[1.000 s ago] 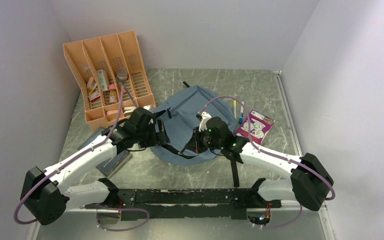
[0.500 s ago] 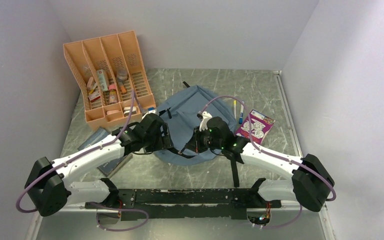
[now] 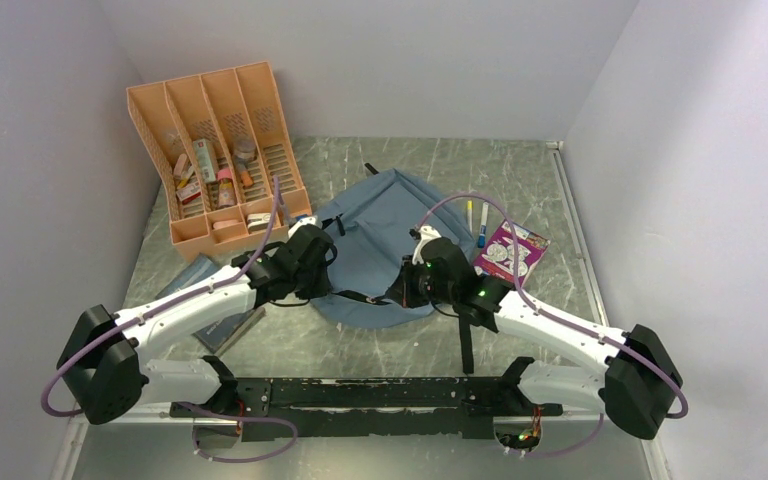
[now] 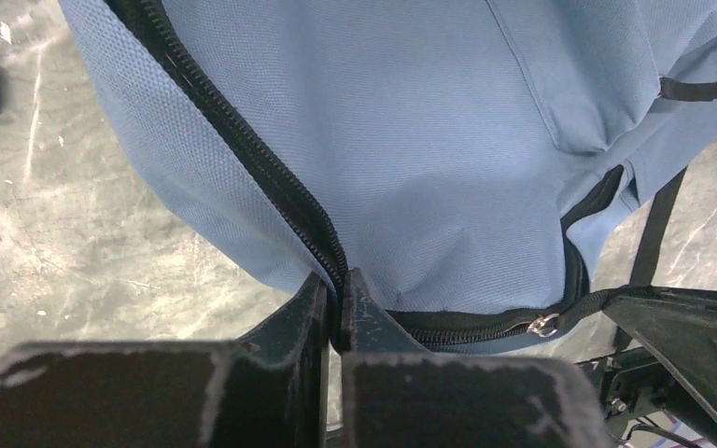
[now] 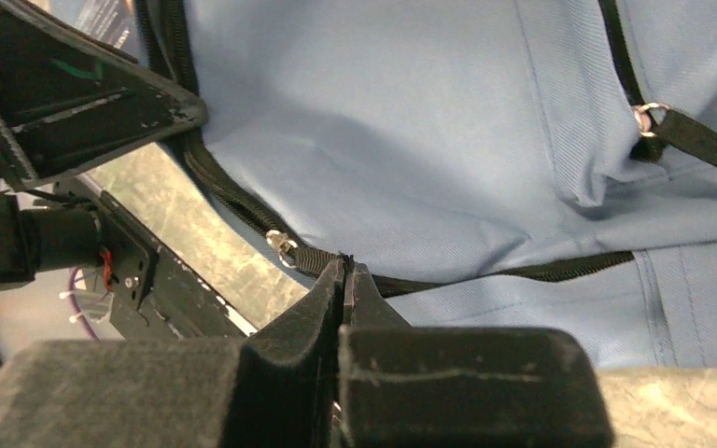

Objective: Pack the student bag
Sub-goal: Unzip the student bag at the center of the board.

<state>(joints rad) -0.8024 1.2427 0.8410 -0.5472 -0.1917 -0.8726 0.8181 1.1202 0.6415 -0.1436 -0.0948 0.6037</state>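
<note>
The student bag [image 3: 380, 235], a grey-blue backpack, lies flat in the middle of the table. At the bag's near left edge, my left gripper [image 3: 330, 282] [image 4: 339, 303] is shut on the fabric beside the dark zipper [image 4: 261, 168]. My right gripper [image 3: 402, 290] [image 5: 345, 273] is shut on the black pull strap of the zipper, just past its metal ring [image 5: 285, 247], at the bag's near edge. That ring [image 4: 545, 325] also shows in the left wrist view. The zipper looks closed between the two grippers.
An orange desk organiser [image 3: 215, 150] with small items stands at the back left. Two pens [image 3: 476, 218] and a purple booklet [image 3: 510, 252] lie right of the bag. A dark flat book [image 3: 225, 325] lies near the left arm. A black strap [image 3: 466, 345] trails toward the arm bases.
My left gripper stayed at the bag's near left edge and shut on the fabric by the zipper. The right arm shifted slightly right, still shut on the pull strap.
</note>
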